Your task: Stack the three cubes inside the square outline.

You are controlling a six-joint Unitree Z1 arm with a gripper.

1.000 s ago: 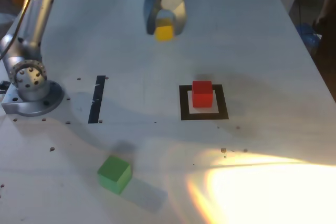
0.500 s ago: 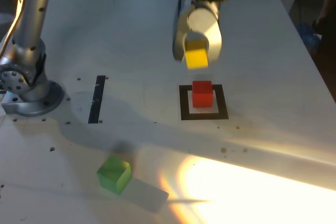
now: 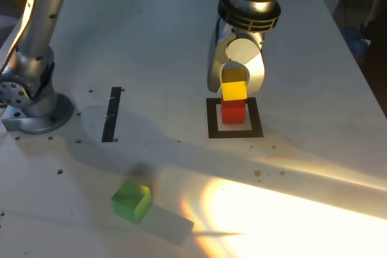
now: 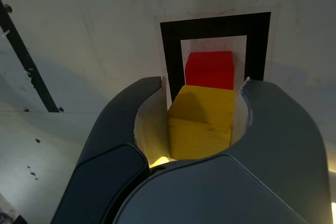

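Both jaws of our pincer (image 3: 237, 83) are clamped on the yellow cube (image 3: 234, 89). In the exterior view we see the yellow cube overlap the upper part of the red cube (image 3: 233, 113); whether the two touch, we cannot tell. Our red cube stands inside the square outline (image 3: 213, 132) on the table (image 3: 175, 167). Farther out, toward the exterior view's left, lie the straight black strip (image 3: 111, 116) and, nearer the camera, the green cube (image 3: 131, 201), well apart from the outline.

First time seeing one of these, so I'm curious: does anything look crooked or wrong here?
Nothing looks damaged. The green cube merely sits turned at an angle, away from the square outline; the red cube sits inside it.
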